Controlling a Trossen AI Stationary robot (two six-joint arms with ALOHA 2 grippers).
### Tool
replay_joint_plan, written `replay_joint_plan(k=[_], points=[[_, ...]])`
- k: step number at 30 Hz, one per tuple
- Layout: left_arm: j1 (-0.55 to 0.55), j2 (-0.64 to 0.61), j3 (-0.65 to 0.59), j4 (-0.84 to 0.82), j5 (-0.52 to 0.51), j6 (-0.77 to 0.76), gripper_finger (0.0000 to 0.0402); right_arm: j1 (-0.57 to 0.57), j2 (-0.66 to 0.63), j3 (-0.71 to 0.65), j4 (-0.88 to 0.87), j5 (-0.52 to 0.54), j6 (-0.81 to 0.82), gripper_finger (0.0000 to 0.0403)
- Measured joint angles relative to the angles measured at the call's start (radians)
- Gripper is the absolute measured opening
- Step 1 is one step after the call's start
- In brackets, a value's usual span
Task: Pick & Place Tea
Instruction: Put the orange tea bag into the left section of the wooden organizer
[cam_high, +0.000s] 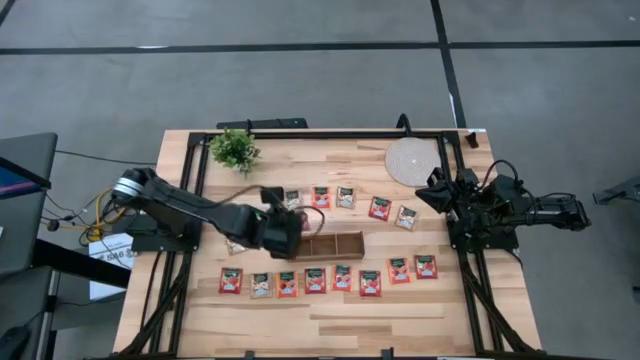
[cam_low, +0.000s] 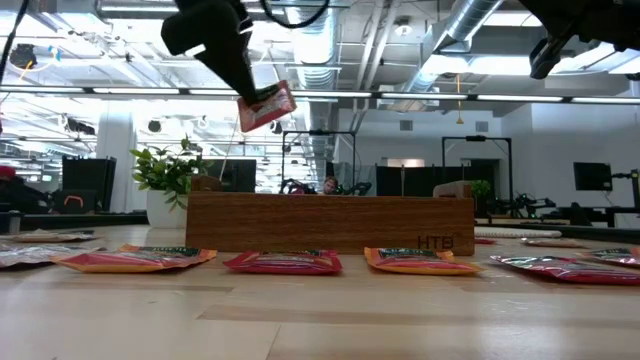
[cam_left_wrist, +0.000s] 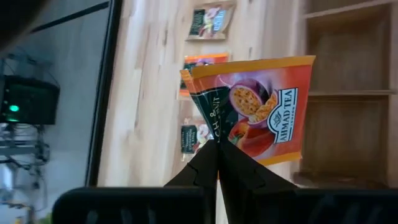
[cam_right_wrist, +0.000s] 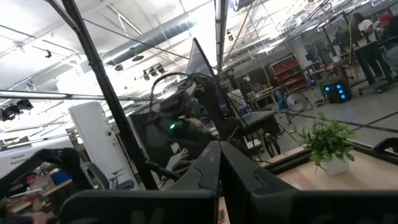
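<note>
Low view: red sachet (cam_low: 267, 108) hangs tilted from left hand (cam_low: 252, 97).

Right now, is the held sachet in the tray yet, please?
No: the left gripper holds the sachet above the tray.

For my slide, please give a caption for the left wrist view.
Left gripper holds a red tea sachet by its corner above the wooden tray.

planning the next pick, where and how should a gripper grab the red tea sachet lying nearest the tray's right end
The red sachet lies flat on the table, so come straight down from above and pinch one free edge, on the side away from its neighbouring sachet.
</note>
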Motion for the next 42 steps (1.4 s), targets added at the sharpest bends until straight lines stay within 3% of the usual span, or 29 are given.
replay_joint_plan(k=[9,15,23,30,42], points=[[-0.051,0.184,0.176,-0.137,-0.007,-0.093,0.0001,0.000,0.000,0.000,0.000,0.000,0.000,0.0000],[-0.133,0.275,0.229,-0.224,-0.005,-0.238,0.0001,0.000,0.000,0.000,0.000,0.000,0.000,0.0000],[-0.196,0.400,0.281,-0.324,-0.054,-0.267,0.0001,0.000,0.000,0.000,0.000,-0.001,0.000,0.0000],[-0.176,0.434,0.314,-0.403,-0.075,-0.332,0.0001,0.000,0.000,0.000,-0.001,-0.002,0.000,0.0000],[-0.146,0.474,0.316,-0.459,-0.106,-0.284,0.0001,0.000,0.000,0.000,-0.053,-0.002,0.000,0.0000]])
